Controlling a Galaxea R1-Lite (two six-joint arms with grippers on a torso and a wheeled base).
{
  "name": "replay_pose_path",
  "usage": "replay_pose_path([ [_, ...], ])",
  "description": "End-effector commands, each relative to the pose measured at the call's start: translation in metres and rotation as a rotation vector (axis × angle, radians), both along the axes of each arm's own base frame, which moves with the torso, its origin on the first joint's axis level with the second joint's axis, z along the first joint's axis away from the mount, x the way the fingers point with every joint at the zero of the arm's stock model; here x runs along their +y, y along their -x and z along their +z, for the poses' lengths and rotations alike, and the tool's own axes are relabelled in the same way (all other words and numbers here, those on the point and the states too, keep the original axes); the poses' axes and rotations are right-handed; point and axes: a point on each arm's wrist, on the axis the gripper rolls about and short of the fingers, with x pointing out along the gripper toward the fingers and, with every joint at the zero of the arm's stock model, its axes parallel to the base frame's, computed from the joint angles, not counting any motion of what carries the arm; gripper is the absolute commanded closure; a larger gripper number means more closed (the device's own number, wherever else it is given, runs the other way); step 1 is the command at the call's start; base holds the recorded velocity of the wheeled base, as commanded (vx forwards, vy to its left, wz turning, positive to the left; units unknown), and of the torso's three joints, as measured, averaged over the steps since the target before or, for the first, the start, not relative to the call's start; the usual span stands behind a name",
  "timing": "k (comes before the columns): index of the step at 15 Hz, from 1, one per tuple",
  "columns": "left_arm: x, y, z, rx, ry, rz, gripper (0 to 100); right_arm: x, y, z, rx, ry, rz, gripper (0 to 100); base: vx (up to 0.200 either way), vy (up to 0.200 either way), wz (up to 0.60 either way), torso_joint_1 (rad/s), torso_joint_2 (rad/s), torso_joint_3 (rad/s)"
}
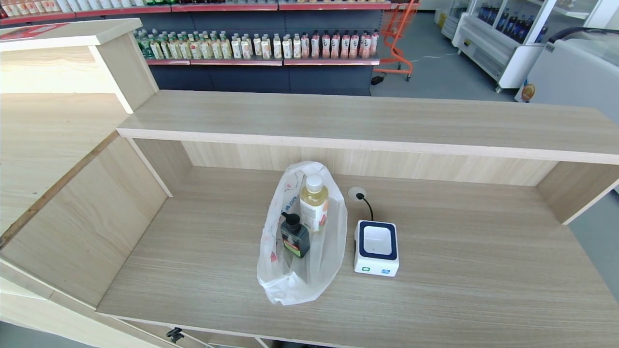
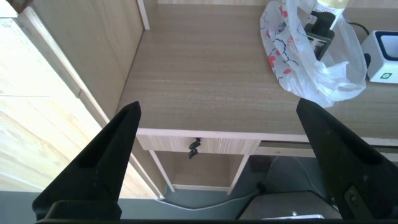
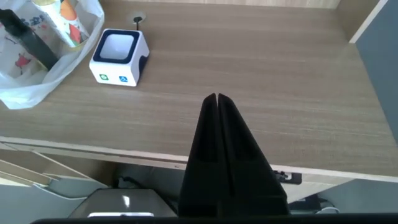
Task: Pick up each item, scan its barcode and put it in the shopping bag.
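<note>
Side wall: at your far left, a light wood panel [image 1: 87, 227] closes off the pale wood-grain counter [image 1: 459, 270].
Back ledge: a raised wooden shelf [image 1: 367, 118] runs along the far edge of the counter, above the items.
Shopping bag: the thin white plastic bag with red and blue print [image 1: 333, 237] lies near the middle of the counter, its mouth open upwards.
In the bag: you'll find a dark squat bottle with a black pump top [image 1: 295, 238] and, touching its right side, a taller bottle of yellowish liquid with a white cap [image 1: 314, 203].
Scanner: a white box scanner with a dark blue frame around its window [image 1: 376, 246] sits just right of the bag, its black cable [image 1: 368, 208] running back to a round port [image 1: 357, 193].
Left gripper [image 2: 219, 106]: your left gripper hangs off the front edge of the counter, left of the bag, fingers spread wide and holding nothing.
Right gripper [image 3: 216, 96]: it hangs at the front edge, right of the scanner, fingers pressed together and holding nothing.
</note>
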Motion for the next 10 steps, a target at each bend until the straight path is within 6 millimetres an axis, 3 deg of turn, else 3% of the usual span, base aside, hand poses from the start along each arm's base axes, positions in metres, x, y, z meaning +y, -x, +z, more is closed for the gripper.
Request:
replay_pose_path([
  [1, 0.0000, -0.0001, 0.0000, 0.002, 0.001, 0.000, 0, 0.0000, -0.0004, 0.0002, 0.004, 0.000, 0.000, 100, 0.000, -0.200, 0.00, 0.002, 0.00, 0.002],
  [4, 0.0000, 0.0000, -0.0001, 0.001, 0.001, 0.000, 0, 0.0000, -0.0004, 0.0002, 0.004, 0.000, 0.000, 100, 0.000, -0.200, 0.00, 0.007, 0.00, 0.002],
  [10, 0.0000, -0.0001, -0.0005, 0.002, 0.001, 0.000, 0, 0.0000, -0.0004, 0.0002, 0.004, 0.000, 0.000, 100, 0.000, 0.000, 0.00, 0.000, 0.00, 0.000],
])
